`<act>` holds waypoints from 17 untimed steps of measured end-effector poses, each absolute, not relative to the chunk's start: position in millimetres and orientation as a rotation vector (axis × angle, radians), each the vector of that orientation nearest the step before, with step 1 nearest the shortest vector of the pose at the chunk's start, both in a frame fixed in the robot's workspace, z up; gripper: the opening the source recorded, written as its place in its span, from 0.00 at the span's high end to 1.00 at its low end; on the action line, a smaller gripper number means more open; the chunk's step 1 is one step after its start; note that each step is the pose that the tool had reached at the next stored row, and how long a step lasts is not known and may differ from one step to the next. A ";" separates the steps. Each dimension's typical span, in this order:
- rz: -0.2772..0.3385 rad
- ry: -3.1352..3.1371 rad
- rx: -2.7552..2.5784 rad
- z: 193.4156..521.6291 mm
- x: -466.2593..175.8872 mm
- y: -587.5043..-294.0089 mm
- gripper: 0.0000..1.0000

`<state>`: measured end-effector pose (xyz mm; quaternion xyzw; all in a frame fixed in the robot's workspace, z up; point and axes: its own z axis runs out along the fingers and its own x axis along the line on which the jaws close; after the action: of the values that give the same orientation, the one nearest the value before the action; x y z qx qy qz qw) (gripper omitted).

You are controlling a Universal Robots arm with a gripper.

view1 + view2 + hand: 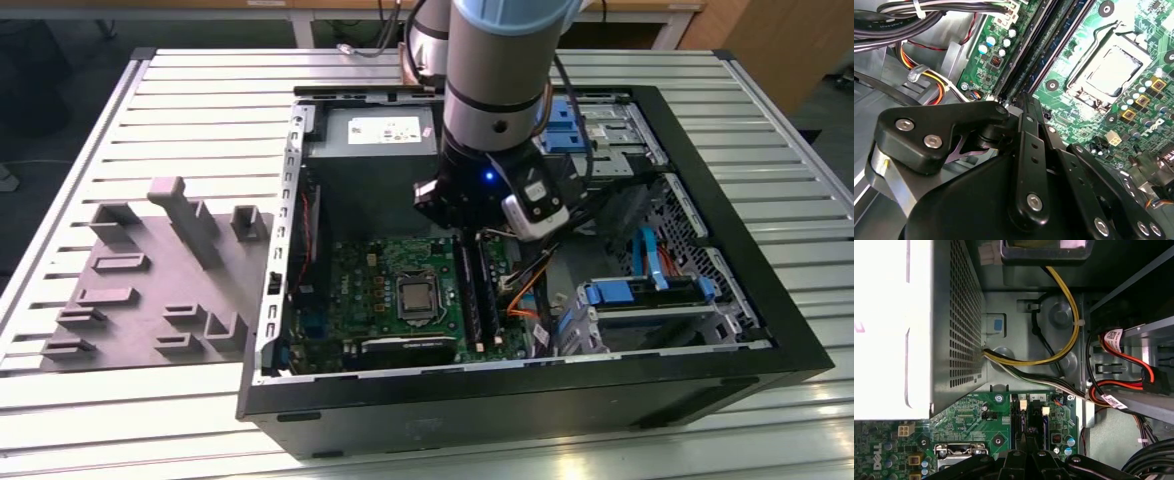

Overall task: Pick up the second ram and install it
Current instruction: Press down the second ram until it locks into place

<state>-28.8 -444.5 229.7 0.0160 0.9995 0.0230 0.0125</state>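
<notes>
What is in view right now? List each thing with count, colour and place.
Computer case: one, black, open, on the slatted table.
Slatted table: one, light grey, under everything.
Motherboard: one, green, inside the case.
Processor socket: one, silver, mid-board.
Memory slots: long, black, under the gripper; whether the second ram sits there, cannot tell.
Fixture tray: one, grey, with uprights, at the exterior view's left.
Drive brackets: blue, at the exterior view's right.
Gripper: one, black, low over the slots.
</notes>
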 end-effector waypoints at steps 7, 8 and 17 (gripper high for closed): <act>0.072 3.115 0.050 226.9 -28.8 -444.6 0.89; 0.072 3.115 0.050 226.5 -28.8 -444.6 0.89; 0.072 3.115 0.050 223.6 -28.8 -444.6 0.89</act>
<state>-28.8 -444.6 223.6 0.0160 0.9995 0.0230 0.0125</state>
